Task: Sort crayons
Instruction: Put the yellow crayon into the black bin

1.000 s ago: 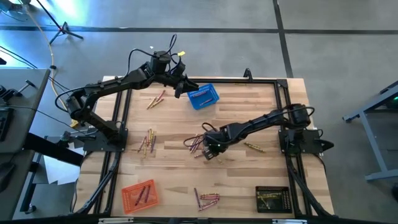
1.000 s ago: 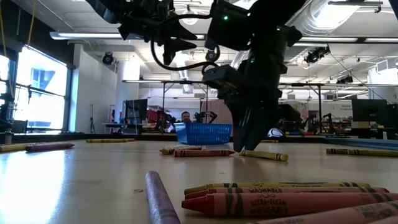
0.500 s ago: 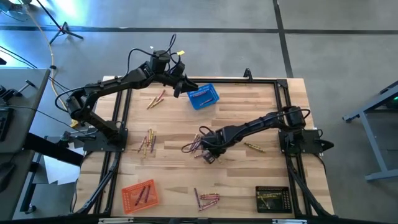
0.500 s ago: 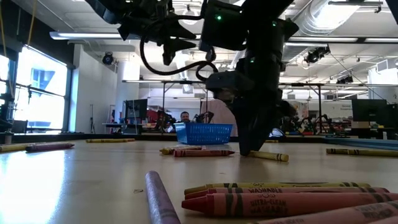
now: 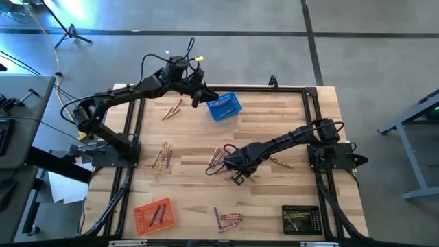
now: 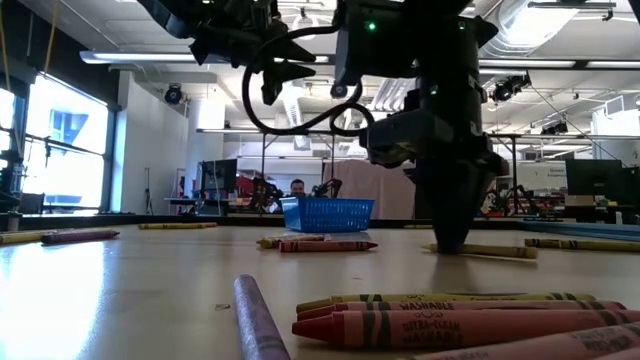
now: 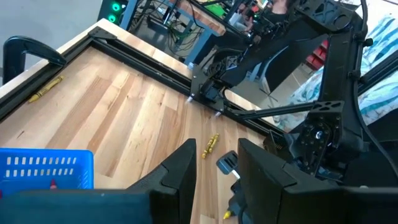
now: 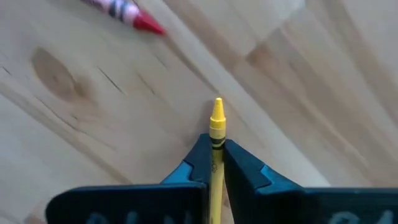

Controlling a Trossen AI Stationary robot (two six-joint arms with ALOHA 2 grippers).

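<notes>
My right gripper [image 5: 237, 175] stands on the wooden table's middle, pointing down, shut on a yellow crayon [image 8: 216, 124]. In the low view that crayon [image 6: 490, 250] lies flat beside the fingertips. A loose cluster of red and purple crayons [image 5: 217, 158] lies just left of the gripper. A red crayon tip [image 8: 134, 17] shows a little way off. My left gripper [image 7: 214, 180] hovers open with nothing between its fingers, above the table's far side beside the blue basket [image 5: 223, 107]. My right gripper pinches the yellow crayon between its two fingers [image 8: 198, 163], on the shaft just behind the pointed tip [image 8: 216, 143]. The fingers come from above, pointing down, and lie across the crayon. The crayon's free length [image 6: 500, 251] rests on the table.
An orange basket [image 5: 153, 214] sits near left and a black basket [image 5: 300, 219] near right. More crayons lie at the far left [image 5: 171, 110], the left [image 5: 163, 156], the near middle [image 5: 230, 219] and the right [image 5: 280, 162]. A black frame [image 5: 305, 92] borders the table.
My right gripper has moved toward the table's near edge, tipped more upright and shut on the yellow crayon. The crayon has slid along the table with it, away from the cluster. My left gripper has kept still.
</notes>
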